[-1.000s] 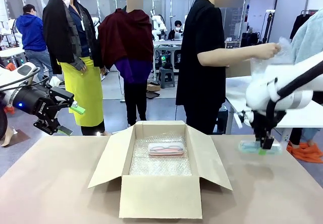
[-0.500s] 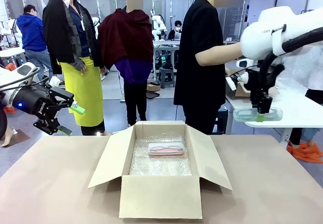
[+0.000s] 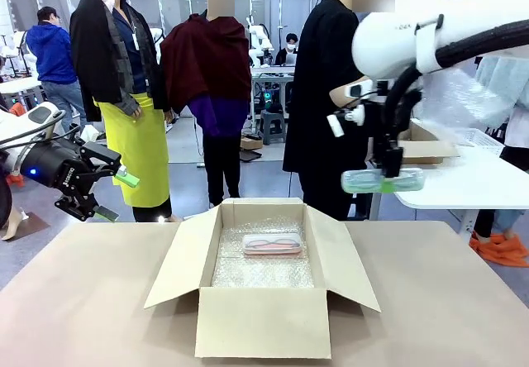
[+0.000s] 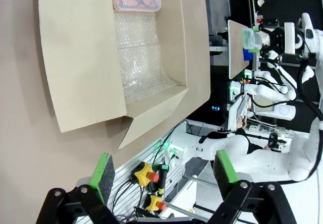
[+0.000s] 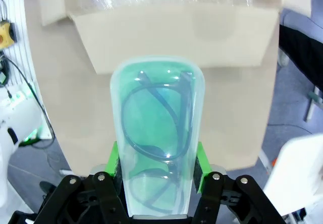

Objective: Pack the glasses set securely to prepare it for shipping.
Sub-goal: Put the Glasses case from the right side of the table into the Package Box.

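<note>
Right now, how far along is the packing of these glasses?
Done: the pink case lies on bubble wrap inside the open box. In hand: the right arm's jaws are shut on the teal case, held in the air to the box's right. Left: setting it inside and closing the flaps.

Robotics lab, tan worktable point(image 3: 463, 192), emergency-stop buttons point(image 4: 144, 172), person point(image 3: 290, 47) working farther back

Bright, even light is cast from overhead. Glare is caught on the bubble wrap point(image 3: 263, 274) in the box point(image 3: 261, 324) and on the teal case point(image 5: 157, 133). Soft shadows are thrown on the table point(image 3: 83, 301) under the flaps point(image 3: 175, 259). Edges are bowed in the wrist views; far backgrounds are softened.
</note>
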`<state>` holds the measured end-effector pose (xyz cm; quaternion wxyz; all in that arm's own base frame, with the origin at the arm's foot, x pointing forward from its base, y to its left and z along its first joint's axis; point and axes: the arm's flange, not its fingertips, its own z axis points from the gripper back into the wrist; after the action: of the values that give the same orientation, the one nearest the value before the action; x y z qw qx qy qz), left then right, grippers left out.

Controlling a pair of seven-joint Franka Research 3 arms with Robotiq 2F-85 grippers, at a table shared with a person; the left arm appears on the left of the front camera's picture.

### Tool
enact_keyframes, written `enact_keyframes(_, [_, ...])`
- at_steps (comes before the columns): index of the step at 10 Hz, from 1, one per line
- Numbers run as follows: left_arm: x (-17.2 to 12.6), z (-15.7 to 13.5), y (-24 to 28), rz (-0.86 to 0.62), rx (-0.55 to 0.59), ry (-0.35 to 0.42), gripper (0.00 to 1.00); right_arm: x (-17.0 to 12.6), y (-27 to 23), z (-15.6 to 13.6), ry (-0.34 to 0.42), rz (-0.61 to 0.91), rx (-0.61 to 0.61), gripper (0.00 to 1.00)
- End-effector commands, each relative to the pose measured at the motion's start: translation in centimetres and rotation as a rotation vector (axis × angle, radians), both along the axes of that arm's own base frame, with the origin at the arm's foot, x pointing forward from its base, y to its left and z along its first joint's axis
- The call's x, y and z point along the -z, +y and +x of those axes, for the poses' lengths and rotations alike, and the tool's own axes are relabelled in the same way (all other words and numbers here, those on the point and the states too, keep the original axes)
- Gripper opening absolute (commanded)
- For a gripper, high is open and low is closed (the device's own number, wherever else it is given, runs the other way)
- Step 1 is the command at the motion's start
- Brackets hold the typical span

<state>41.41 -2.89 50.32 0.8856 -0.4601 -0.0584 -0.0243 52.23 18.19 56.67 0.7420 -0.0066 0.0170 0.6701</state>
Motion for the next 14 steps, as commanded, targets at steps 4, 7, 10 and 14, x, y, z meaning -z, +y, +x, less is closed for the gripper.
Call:
enact_keyframes(4, [-0.3, 0.1, -0.1, -0.008, -0.016, -0.002, 1.0, 3.9, 13.1, -3.8, -0.024, 0.158, 0.0, 0.48])
enact_keyframes(7, [-0.3, 0.1, -0.1, -0.008, -0.016, -0.002, 1.0, 8.9, 17.1, -5.3, 0.0, 0.176, 0.006, 0.48])
enact_keyframes(10, [-0.3, 0.1, -0.1, -0.008, -0.016, -0.002, 1.0, 13.4, 19.0, -5.7, -0.059, 0.164, -0.091, 0.48])
enact_keyframes(14, [-0.3, 0.1, -0.1, -0.008, -0.016, -0.002, 1.0, 18.4, 21.1, -3.4, -0.028, 0.118, -0.086, 0.48])
